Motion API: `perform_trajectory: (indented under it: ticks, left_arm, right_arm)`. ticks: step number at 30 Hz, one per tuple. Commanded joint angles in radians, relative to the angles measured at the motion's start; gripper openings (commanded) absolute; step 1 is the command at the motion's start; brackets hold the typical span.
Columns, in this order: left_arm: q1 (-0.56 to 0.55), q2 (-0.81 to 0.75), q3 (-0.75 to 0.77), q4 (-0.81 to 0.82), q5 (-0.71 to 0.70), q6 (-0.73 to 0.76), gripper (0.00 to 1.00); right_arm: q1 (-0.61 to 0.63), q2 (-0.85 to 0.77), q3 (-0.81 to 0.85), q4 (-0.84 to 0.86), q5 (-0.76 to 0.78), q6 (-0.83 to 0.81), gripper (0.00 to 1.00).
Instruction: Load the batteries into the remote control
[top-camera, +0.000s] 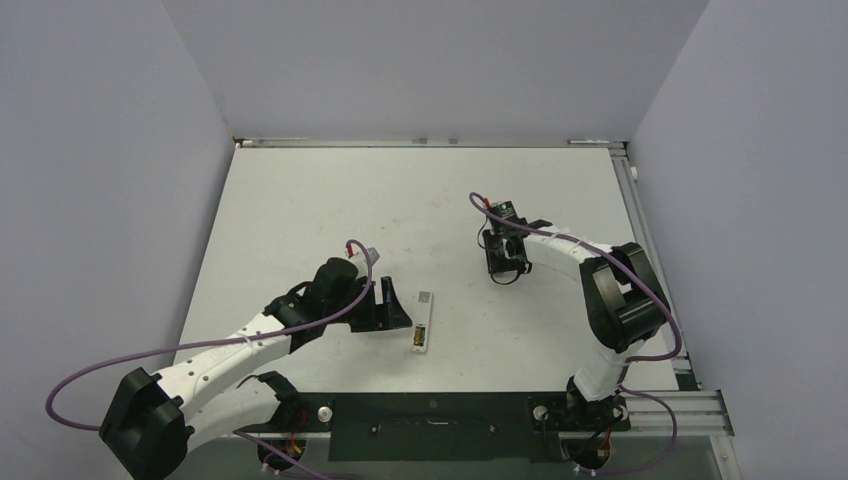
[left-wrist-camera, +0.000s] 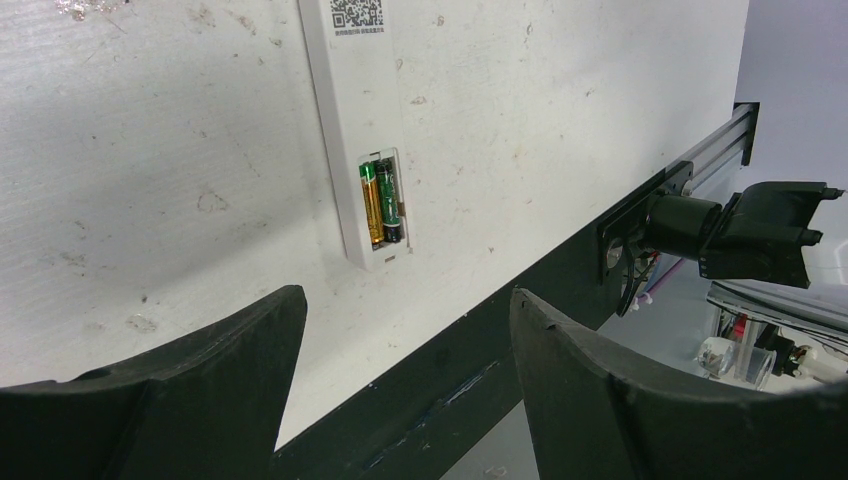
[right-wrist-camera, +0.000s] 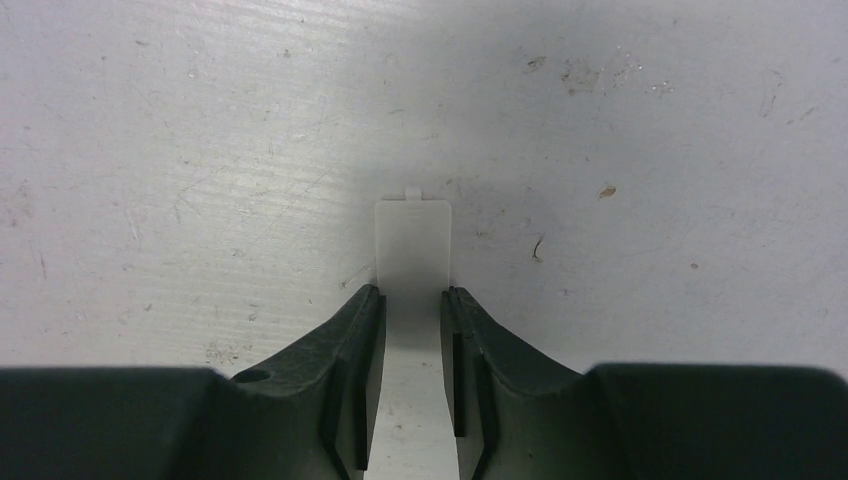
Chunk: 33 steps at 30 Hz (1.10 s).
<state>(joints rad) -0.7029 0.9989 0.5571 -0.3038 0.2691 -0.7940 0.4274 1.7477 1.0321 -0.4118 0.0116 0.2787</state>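
Observation:
The white remote control (top-camera: 424, 322) lies back-up on the table, its compartment open at the near end. In the left wrist view the remote control (left-wrist-camera: 355, 120) holds both batteries side by side, a gold one (left-wrist-camera: 371, 205) and a green one (left-wrist-camera: 389, 200). My left gripper (top-camera: 395, 312) hovers just left of the remote and is open (left-wrist-camera: 400, 295), with nothing between its fingers. My right gripper (top-camera: 505, 262) is further back and to the right. It points down at a small white battery cover (right-wrist-camera: 413, 245), and its narrow jaws (right-wrist-camera: 413, 292) press on the cover's two long edges.
A black base plate (top-camera: 430, 412) runs along the table's near edge between the arm bases. An aluminium rail (top-camera: 628, 190) borders the right side. Grey walls enclose the table at the left, back and right.

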Motion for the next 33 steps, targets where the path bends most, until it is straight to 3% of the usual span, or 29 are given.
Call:
perform_trajectory:
  ticks: [1, 12, 33]
  left_arm:
    - [0.006, 0.003, 0.023, 0.019, 0.009, 0.02, 0.72]
    - [0.006, 0.015, 0.026, 0.022, 0.009, 0.024, 0.72]
    - [0.008, 0.036, -0.042, 0.089, 0.01, -0.012, 0.71]
  right_arm:
    - [0.008, 0.02, 0.012, -0.016, 0.019, 0.01, 0.24]
    - [0.011, 0.001, 0.014, -0.021, 0.012, 0.022, 0.09]
    - [0.124, -0.104, -0.041, -0.041, 0.068, 0.095, 0.09]
